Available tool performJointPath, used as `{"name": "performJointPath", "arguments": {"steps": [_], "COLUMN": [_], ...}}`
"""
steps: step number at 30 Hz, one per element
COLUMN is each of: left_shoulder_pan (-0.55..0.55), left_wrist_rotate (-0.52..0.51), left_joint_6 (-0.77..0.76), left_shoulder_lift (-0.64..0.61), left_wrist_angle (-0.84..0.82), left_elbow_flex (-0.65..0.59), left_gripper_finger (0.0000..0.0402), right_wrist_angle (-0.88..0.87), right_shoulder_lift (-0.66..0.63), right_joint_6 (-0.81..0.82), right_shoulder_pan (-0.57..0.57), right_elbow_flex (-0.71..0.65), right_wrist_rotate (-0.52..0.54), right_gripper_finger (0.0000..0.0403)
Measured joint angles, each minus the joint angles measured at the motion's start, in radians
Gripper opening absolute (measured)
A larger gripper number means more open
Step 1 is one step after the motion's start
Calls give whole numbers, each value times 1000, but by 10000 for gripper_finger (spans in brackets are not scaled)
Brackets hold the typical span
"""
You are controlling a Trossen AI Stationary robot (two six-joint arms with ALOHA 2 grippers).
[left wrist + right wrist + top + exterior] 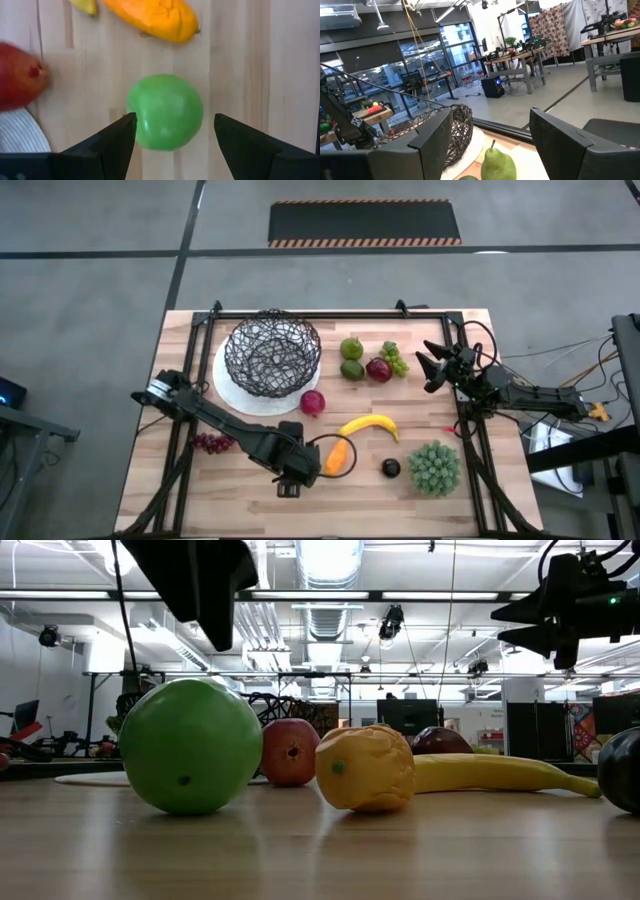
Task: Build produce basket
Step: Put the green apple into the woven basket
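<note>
From above, the left gripper (pixel 303 470) is hanging over the near middle of the table (pixel 180 490), hiding the green apple under it; an orange piece (pixel 338 457) is lying just beside its tip, with the banana (pixel 369 425) beyond. The basket (pixel 273 352) is sitting on a white plate (pixel 228 385) toward the far left, well apart from these jaws. The right gripper (pixel 437 365) is waiting at the right edge, fingers spread and empty, near the pear (pixel 351 348) and green grapes (pixel 394 357).

At table height, the green apple (pixel 190 746) is resting on the wood, nothing touching it, the left arm's dark bulk hanging directly over it. The orange piece (pixel 366 768) and a red fruit (pixel 290 751) are sitting just past it.

Through the left wrist camera, the jaws are standing released, one finger (pixel 117 137) on each flank of the apple (pixel 165 111), which is lying centred between them with a gap on both sides. It looks like a light, hard, glossy toy, so it is probably slippery and apt to roll. The safest hold would be across its widest girth, fingers well down its sides.

Through the right wrist camera, the open fingers are framing the pear (pixel 496 164) and the basket (pixel 451 131) ahead, gripping nothing.
</note>
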Motion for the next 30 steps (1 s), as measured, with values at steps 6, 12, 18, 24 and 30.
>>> {"name": "performJointPath", "arguments": {"steps": [6,12,18,24,30], "left_shoulder_pan": [12,13,13,14,14], "left_wrist_rotate": [3,5,6,13,21], "left_joint_6": [-174,-110,-88,-88,-90], "left_shoulder_lift": [1,0,3,3,4], "left_wrist_angle": [-10,-8,18,72,121], "left_elbow_flex": [-3,-8,-48,-106,-144], "left_gripper_finger": [273,332,351,352,352], "right_wrist_angle": [0,1,0,-3,-4], "right_shoulder_lift": [0,0,0,0,0], "right_joint_6": [0,0,0,1,1], "right_shoulder_pan": [0,0,0,0,0], "right_elbow_flex": [0,0,0,0,0], "right_wrist_rotate": [0,-1,-3,-22,-22], "right_gripper_finger": [249,249,249,249,249]}}
